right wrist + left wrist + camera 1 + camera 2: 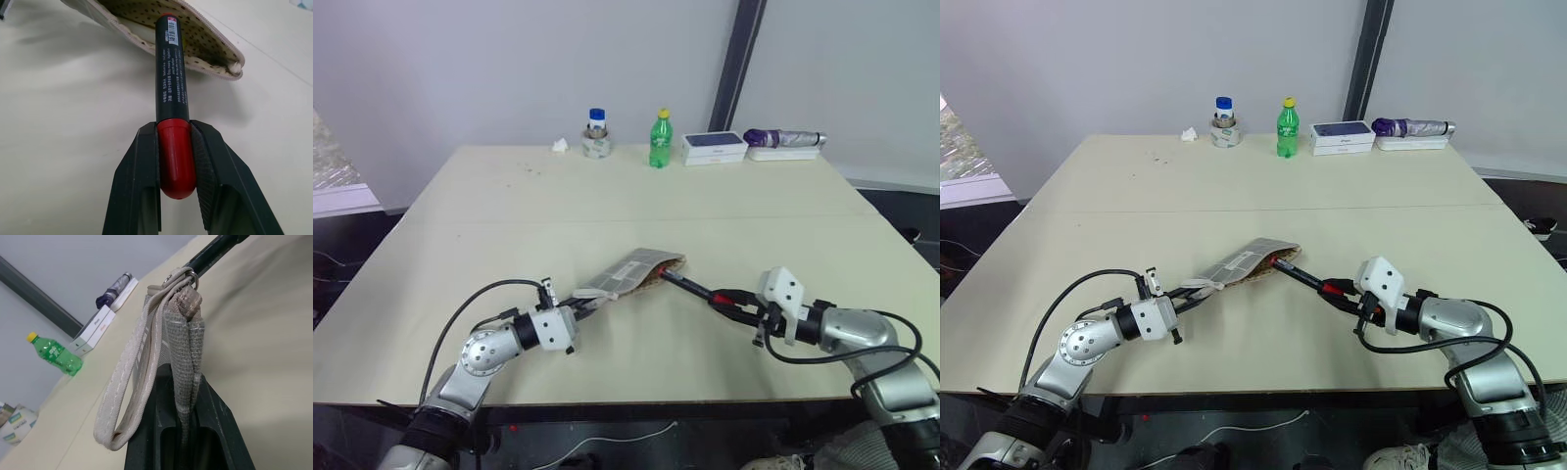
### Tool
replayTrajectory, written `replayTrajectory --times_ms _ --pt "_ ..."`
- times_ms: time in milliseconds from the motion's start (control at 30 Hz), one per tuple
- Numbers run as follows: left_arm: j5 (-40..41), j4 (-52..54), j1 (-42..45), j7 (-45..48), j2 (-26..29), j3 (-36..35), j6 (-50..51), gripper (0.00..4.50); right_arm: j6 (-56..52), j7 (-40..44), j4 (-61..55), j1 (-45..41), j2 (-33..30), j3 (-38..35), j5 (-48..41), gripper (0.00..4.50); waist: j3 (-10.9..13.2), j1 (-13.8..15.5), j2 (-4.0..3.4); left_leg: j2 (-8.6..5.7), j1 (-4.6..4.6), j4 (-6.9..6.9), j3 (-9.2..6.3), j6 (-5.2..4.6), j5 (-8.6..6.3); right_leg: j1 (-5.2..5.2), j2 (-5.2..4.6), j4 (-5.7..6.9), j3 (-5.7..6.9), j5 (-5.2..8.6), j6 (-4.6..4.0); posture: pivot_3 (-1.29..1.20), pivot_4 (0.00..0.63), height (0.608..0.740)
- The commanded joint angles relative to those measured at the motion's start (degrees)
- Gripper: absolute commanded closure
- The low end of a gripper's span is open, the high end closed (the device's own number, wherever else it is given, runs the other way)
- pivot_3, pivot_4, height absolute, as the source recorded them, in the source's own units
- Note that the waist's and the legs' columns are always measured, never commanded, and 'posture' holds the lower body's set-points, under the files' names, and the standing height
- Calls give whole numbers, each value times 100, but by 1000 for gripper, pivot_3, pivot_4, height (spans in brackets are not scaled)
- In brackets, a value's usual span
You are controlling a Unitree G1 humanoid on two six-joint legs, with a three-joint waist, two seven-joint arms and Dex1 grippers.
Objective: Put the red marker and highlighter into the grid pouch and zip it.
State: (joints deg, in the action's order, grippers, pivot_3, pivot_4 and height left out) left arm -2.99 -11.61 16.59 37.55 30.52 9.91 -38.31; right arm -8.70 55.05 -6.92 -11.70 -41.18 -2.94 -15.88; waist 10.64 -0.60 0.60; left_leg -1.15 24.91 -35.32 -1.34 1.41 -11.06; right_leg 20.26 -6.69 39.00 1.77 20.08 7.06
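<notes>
Gripping the red marker [171, 73] by its red cap, right gripper [177, 161] aims its barcode-stickered tip into the grid pouch [631, 273] mouth, mid-table toward the near edge. Left gripper [182, 431] clamped on the pouch's end. Marker print unreadable.

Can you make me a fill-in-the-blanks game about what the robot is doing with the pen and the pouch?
1. The right hand grips the red marker by its ____ cap.
2. The marker's far end points into the open grid pouch, whose lining has small ____.
3. The left hand pinches the pouch's closed ____.
4. The bottle at the table's far edge is ____.

Missing words: red; dots; end; green
</notes>
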Motion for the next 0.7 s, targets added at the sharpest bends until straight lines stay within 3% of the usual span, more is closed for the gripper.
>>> replayTrajectory --times_ms 33,300,700 --pt "152 210 -41 104 104 -56 -105 4500 496 103 10 -237 11 191 228 4131 0 -2 0 0 0 0 0 0 0 0 0 0 0 0 0 0 150 740" --pt "139 295 -102 290 192 31 -196 4500 1784 456 644 -1054 -62 1026 1189 4131 0 -4 0 0 0 0 0 0 0 0 0 0 0 0 0 0 150 740" --pt "168 580 -226 398 146 143 -56 4500 3229 329 1725 -2023 659 1983 2091 4131 0 0 0 -1 0 -1 -1 1 1 0 1 0 2 0 0 0 150 740"
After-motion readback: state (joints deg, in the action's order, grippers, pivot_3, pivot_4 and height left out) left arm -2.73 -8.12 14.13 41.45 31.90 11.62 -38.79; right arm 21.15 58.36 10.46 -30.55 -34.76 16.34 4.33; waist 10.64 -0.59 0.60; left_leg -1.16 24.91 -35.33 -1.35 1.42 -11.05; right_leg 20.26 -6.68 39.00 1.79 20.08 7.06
